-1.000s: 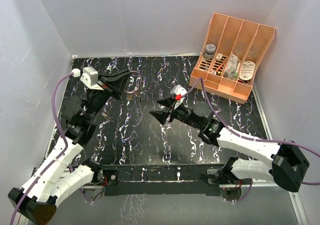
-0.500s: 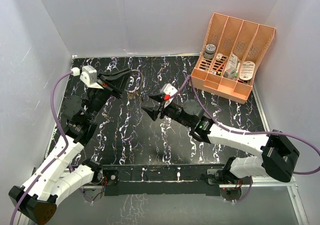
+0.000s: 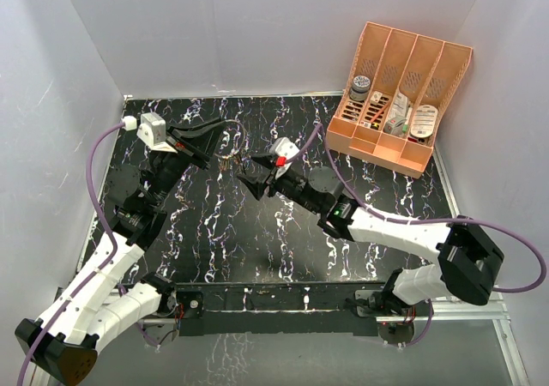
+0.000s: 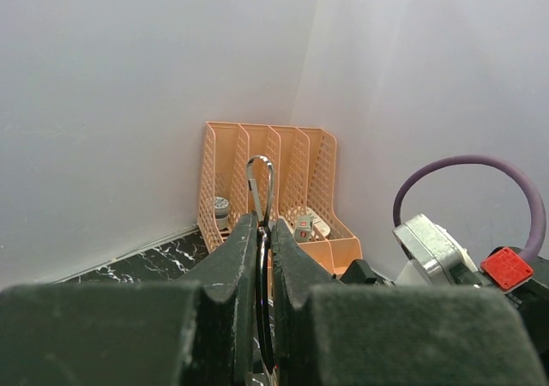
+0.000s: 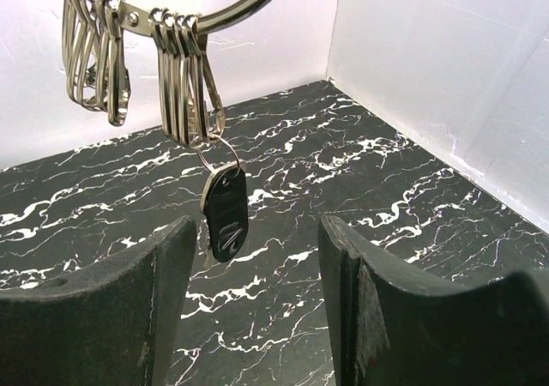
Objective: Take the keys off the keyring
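My left gripper [image 3: 211, 142] is shut on the keyring [image 3: 235, 132], a thin silvery ring held up above the black marbled table. In the left wrist view the fingers [image 4: 233, 257] pinch the ring [image 4: 262, 266] edge-on, with a wire clip [image 4: 260, 180] sticking up above them. In the right wrist view the keyring [image 5: 232, 9] arcs across the top with several silvery clips [image 5: 182, 77] hanging from it. A dark-headed key [image 5: 226, 211] dangles on a small wire loop. My right gripper [image 3: 249, 185] is open, and its jaws [image 5: 257, 240] stand just below and either side of that key without touching it.
An orange slotted organiser [image 3: 399, 94] stands at the back right with a grey-lidded jar [image 3: 359, 84] and small items; it shows in the left wrist view [image 4: 292, 171] too. White walls enclose the table [image 3: 257, 240]. Purple cables trail from both wrists.
My right gripper has reached left and back across the table, up to the hanging keys. The left gripper has stayed put with the keyring.
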